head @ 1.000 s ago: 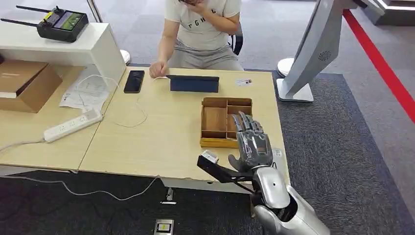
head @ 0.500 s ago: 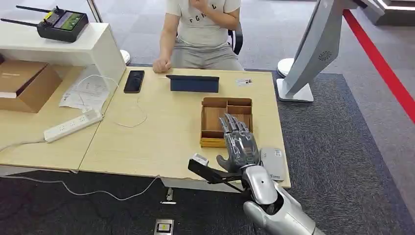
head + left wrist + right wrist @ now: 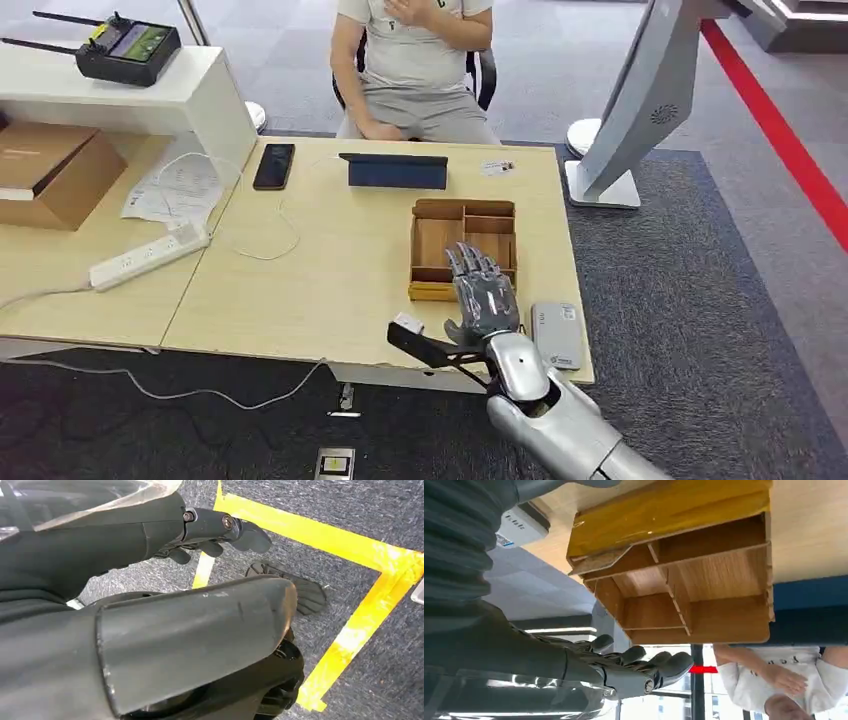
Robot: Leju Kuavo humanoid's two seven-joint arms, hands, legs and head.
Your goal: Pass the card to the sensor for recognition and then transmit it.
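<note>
Head view: our right hand (image 3: pixel 484 296), fingers spread and holding nothing, hovers over the wooden tray (image 3: pixel 437 238).

The card (image 3: pixel 498 167) lies at the table's (image 3: pixel 330 270) far edge, the sensor (image 3: pixel 557 333) just beside our wrist; we judge nothing done yet. The right wrist view adds the tray's bare compartments; the left hand's (image 3: pixel 220 530) fingers extend over floor.

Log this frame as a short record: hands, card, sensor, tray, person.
right hand: open, fingers apart, raised over the near edge of the tray, holds nothing
left hand: hangs over the floor, fingers nearly straight, holds nothing
card: flat on the table's far edge, right of the tablet
sensor: grey box at the near right corner, beside the right hand
tray: wooden, compartments look empty
person: seated behind the table
</note>
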